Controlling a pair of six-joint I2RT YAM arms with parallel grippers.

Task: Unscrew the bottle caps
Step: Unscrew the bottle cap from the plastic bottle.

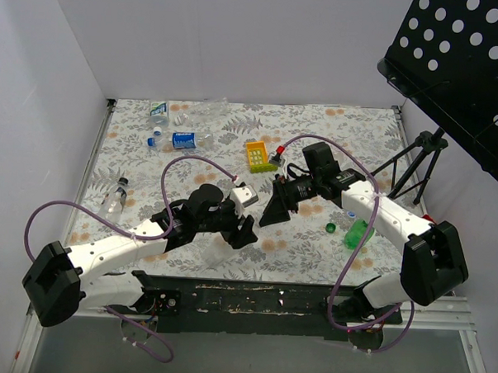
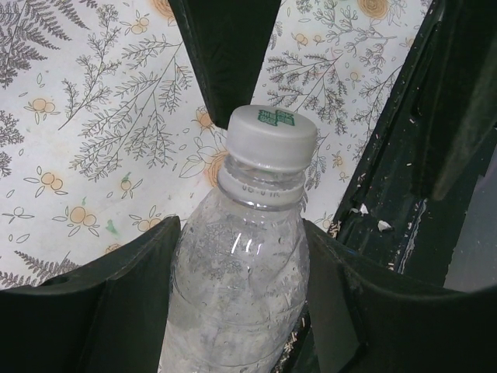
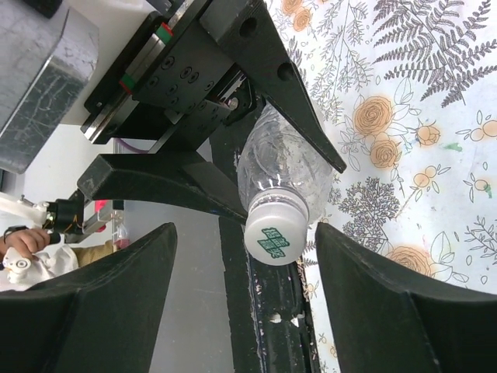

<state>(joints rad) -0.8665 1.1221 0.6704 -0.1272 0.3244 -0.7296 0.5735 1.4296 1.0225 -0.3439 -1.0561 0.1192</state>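
One clear bottle, its one white cap screwed on, is clamped by the body between the two left fingers. They are partly closed and press against both of its sides. The bottle sits over the flowered surface, near the front edge and between the two arms. The two right fingers stand wide apart on either side of that cap, with a gap on each side, and hold nothing.

From above, five more bottles lie on the surface. There are two blue-labelled bottles at the far left, one clear bottle beside them, one small clear bottle near the left edge, and one green bottle on the right. One loose green cap lies just beside the green bottle.
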